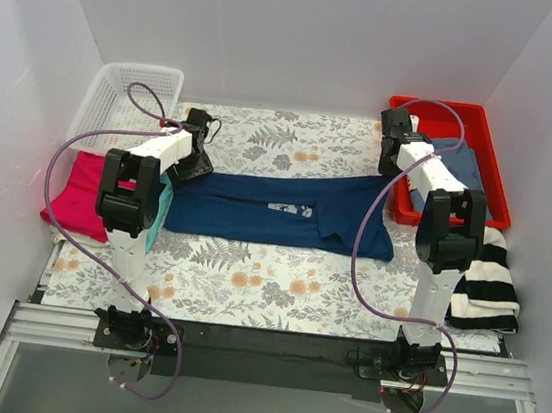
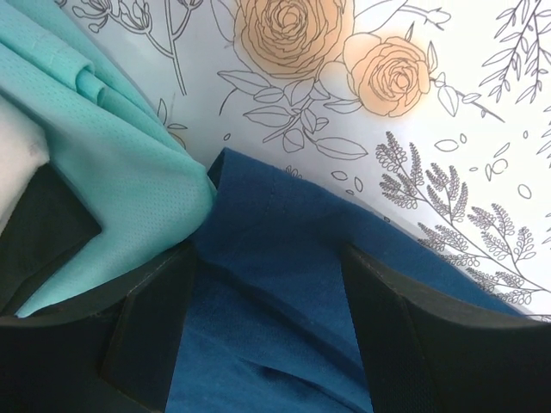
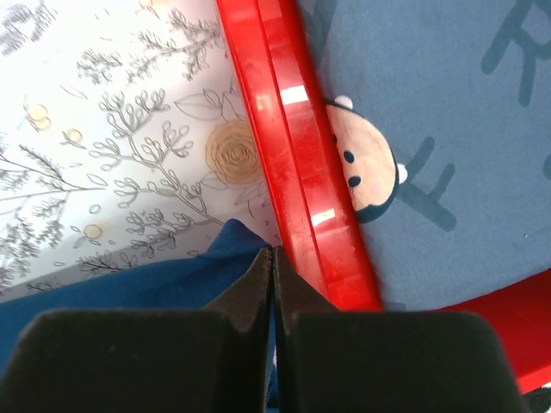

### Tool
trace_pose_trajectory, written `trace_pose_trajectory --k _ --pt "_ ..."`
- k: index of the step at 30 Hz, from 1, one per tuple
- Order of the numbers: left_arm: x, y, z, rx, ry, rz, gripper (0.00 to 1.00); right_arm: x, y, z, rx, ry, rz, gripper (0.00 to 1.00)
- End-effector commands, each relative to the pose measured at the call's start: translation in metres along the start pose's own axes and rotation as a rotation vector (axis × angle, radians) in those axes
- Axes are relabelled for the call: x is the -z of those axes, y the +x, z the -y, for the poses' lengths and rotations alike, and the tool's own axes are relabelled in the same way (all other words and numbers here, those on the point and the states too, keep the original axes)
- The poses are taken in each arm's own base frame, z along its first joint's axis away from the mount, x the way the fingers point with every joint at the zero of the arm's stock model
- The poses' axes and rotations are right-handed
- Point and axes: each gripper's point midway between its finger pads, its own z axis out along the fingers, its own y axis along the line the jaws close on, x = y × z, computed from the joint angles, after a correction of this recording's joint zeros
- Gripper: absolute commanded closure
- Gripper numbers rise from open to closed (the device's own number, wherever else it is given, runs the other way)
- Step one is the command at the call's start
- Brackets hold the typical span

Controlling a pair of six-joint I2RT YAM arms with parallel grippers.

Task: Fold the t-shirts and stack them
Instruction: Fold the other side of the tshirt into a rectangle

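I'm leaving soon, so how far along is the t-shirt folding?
Done: one blue-grey tee lies in the red tray. In hand: the navy tee is folded to a strip, right gripper pinching its corner, left gripper open over the other end. Left: the striped tee, pink tee and teal tee.

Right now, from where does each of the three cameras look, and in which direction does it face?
Top external: high behind the bases, looking down and forward at the table; both arms show, the navy t-shirt between them.
Left wrist: looking down past its open left claw at the navy t-shirt's edge and a teal t-shirt.
Right wrist: looking down past the right claw, shut on the navy t-shirt's corner beside the red bin.
Both wrist views share the navy t-shirt and floral table.
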Motion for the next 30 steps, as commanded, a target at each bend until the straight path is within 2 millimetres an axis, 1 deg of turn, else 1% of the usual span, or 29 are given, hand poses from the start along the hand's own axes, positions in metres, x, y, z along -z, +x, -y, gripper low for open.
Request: trace_pose_trajectory --k 1,2,3,5,6,8,9,10,11,12,13,14,15,16,17,18,19,20,21,22,23,25,26,27,29,30 --pt "-0.044 0.039 -0.037 -0.053 -0.170 -0.110 0.33 0.005 -0.039 0.030 -0.073 0.058 0.081 0.99" --pt "-0.049 0.039 -0.037 -0.056 -0.179 -0.114 0.33 0.000 -0.037 0.023 -0.072 0.026 0.068 0.99" --pt "-0.049 0.029 -0.030 -0.049 -0.168 -0.096 0.33 -0.010 -0.037 0.017 -0.069 0.011 0.055 0.99" --pt "-0.055 0.024 -0.027 -0.050 -0.174 -0.089 0.33 -0.019 -0.039 0.008 -0.069 -0.021 0.047 0.99" --pt "-0.058 0.015 -0.020 -0.045 -0.163 -0.075 0.33 -0.024 -0.046 0.003 -0.070 -0.031 0.053 0.99" --pt "-0.062 0.010 -0.015 -0.049 -0.161 -0.072 0.34 -0.027 -0.056 -0.006 -0.072 -0.068 0.068 0.99" --pt "-0.065 0.005 -0.008 -0.049 -0.147 -0.068 0.34 -0.033 -0.058 -0.010 -0.068 -0.083 0.064 0.96" --pt "-0.065 0.002 -0.004 -0.060 -0.135 -0.064 0.34 -0.028 -0.074 -0.013 -0.074 -0.107 0.098 0.91" --pt "-0.064 -0.001 0.001 -0.061 -0.114 -0.064 0.34 -0.026 -0.079 -0.020 -0.074 -0.143 0.106 0.80" --pt "-0.064 -0.003 0.006 -0.064 -0.096 -0.060 0.34 -0.023 -0.085 -0.022 -0.078 -0.160 0.118 0.75" --pt "-0.061 -0.009 0.011 -0.065 -0.075 -0.049 0.34 -0.017 -0.094 -0.024 -0.081 -0.179 0.140 0.72" --pt "-0.058 -0.014 0.015 -0.075 -0.053 -0.038 0.34 -0.011 -0.098 -0.029 -0.077 -0.218 0.148 0.67" --pt "-0.056 -0.018 0.018 -0.081 -0.037 -0.026 0.34 0.001 -0.106 -0.030 -0.078 -0.235 0.171 0.66" --pt "-0.052 -0.022 0.021 -0.084 -0.019 -0.018 0.34 0.008 -0.108 -0.031 -0.075 -0.249 0.178 0.66" --pt "-0.043 -0.030 0.025 -0.076 0.009 0.007 0.34 0.012 -0.105 -0.034 -0.064 -0.265 0.176 0.65" --pt "-0.040 -0.032 0.028 -0.085 0.032 0.010 0.34 0.029 -0.110 -0.033 -0.061 -0.276 0.200 0.65" --pt "-0.034 -0.036 0.031 -0.083 0.052 0.022 0.34 0.035 -0.109 -0.034 -0.058 -0.282 0.205 0.65" --pt "-0.026 -0.042 0.034 -0.078 0.077 0.043 0.34 0.035 -0.097 -0.036 -0.046 -0.284 0.182 0.65" --pt "-0.019 -0.045 0.037 -0.081 0.103 0.051 0.34 0.048 -0.096 -0.039 -0.041 -0.299 0.193 0.65" --pt "-0.015 -0.047 0.039 -0.081 0.117 0.060 0.34 0.052 -0.090 -0.041 -0.034 -0.310 0.184 0.65" --pt "-0.006 -0.053 0.041 -0.078 0.143 0.077 0.34 0.057 -0.078 -0.046 -0.022 -0.316 0.167 0.65" --pt "0.002 -0.055 0.044 -0.082 0.165 0.086 0.34 0.059 -0.061 -0.050 0.001 -0.314 0.138 0.65" --pt "0.009 -0.058 0.043 -0.081 0.176 0.094 0.34 0.064 -0.055 -0.053 0.011 -0.316 0.134 0.65" --pt "0.013 -0.058 0.044 -0.082 0.187 0.095 0.34 0.057 -0.035 -0.054 0.025 -0.305 0.091 0.65" --pt "0.020 -0.059 0.045 -0.086 0.203 0.106 0.34 0.053 -0.016 -0.058 0.037 -0.309 0.047 0.65" --pt "0.027 -0.059 0.044 -0.086 0.217 0.111 0.34 0.047 -0.001 -0.058 0.037 -0.301 0.008 0.66"
